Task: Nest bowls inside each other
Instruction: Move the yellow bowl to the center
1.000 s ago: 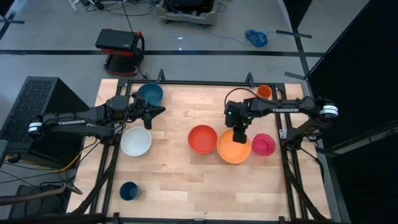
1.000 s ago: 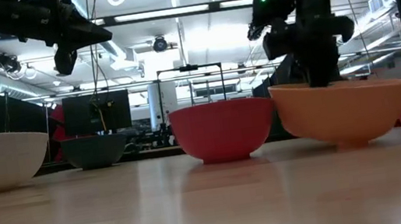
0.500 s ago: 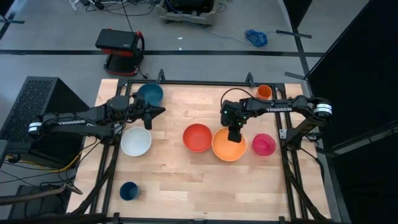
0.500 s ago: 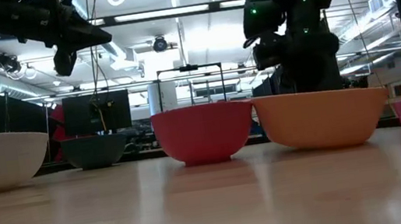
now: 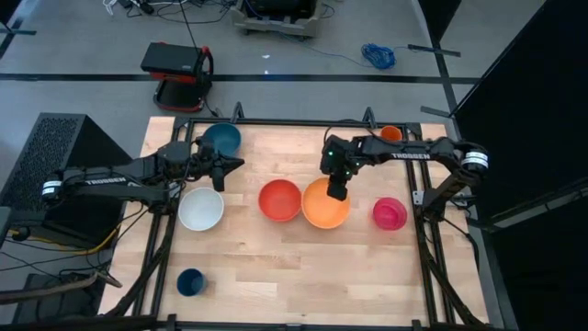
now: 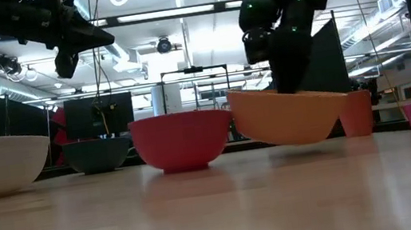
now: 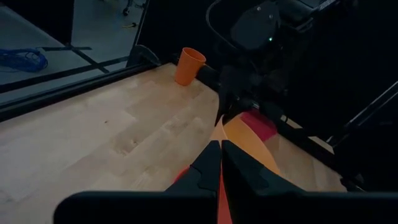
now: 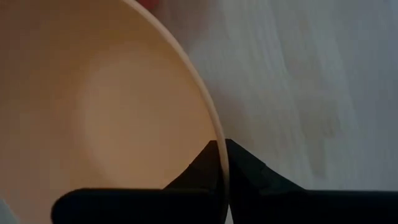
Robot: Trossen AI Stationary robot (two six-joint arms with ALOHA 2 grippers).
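Five bowls sit out here. The orange bowl (image 5: 325,204) is in the middle of the table, tipped up off the wood on one side, right beside the red bowl (image 5: 280,200); from above their rims look like they touch. The right gripper (image 5: 337,191) has its two fingers pinched on the orange bowl's far rim. The pink bowl (image 5: 389,213) is near the right edge. The white bowl (image 5: 201,209) is on the left, and the teal-blue bowl (image 5: 221,139) is at the back left corner.

There are two cups: a small orange cup (image 5: 390,134) at the back right and a small dark blue cup (image 5: 190,281) near the front left.

There are two arms. The left gripper (image 5: 234,165) hangs in the air between the teal-blue and white bowls, fingers pressed together, holding nothing.

From table height, the white and pink bowls are cut off at the edges. The right wrist view shows only part of the orange bowl's inside.

The table (image 5: 257,267) is pale wood planks in a black frame. Around it is grey floor with a red and black box (image 5: 178,71) and a blue cable coil (image 5: 378,56). Bright ceiling lights (image 6: 177,30) shine far behind.
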